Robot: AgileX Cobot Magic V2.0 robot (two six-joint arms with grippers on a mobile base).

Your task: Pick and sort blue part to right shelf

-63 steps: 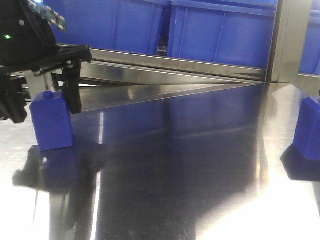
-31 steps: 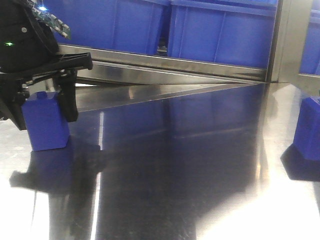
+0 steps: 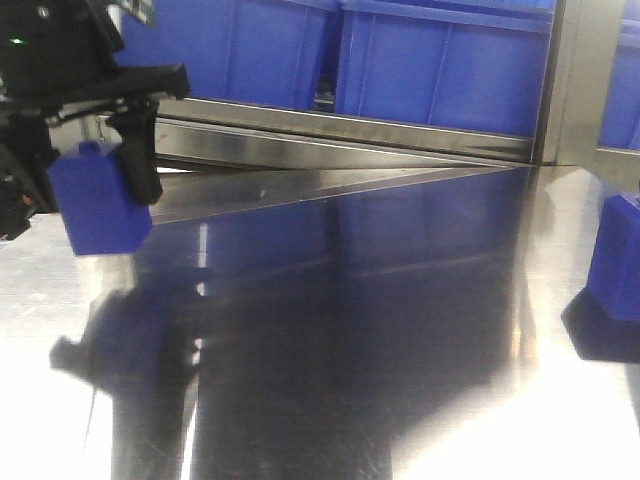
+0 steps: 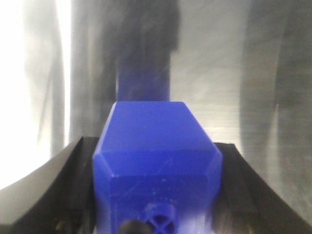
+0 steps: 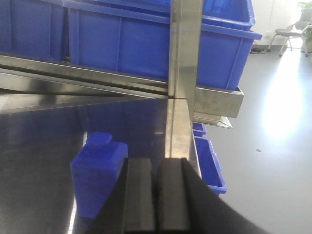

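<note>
My left gripper (image 3: 88, 190) is shut on a blue block-shaped part (image 3: 98, 205) and holds it just above the shiny steel table (image 3: 350, 330) at the far left. In the left wrist view the part (image 4: 156, 161) fills the space between the two black fingers (image 4: 73, 190). A second blue part (image 3: 615, 258) stands on the table at the right edge; it also shows in the right wrist view (image 5: 97, 173), just left of my right gripper (image 5: 157, 195). The right gripper is shut and empty, its two pads pressed together.
Large blue plastic bins (image 3: 440, 60) sit on a steel shelf rail (image 3: 350, 130) behind the table. A vertical steel post (image 5: 183, 73) stands right behind the right gripper. More blue bins (image 5: 209, 156) sit lower on the floor side at right.
My left gripper has closed on the blue part and lifted it off the table; the part now hangs above its reflection. The right-hand part has not moved.
</note>
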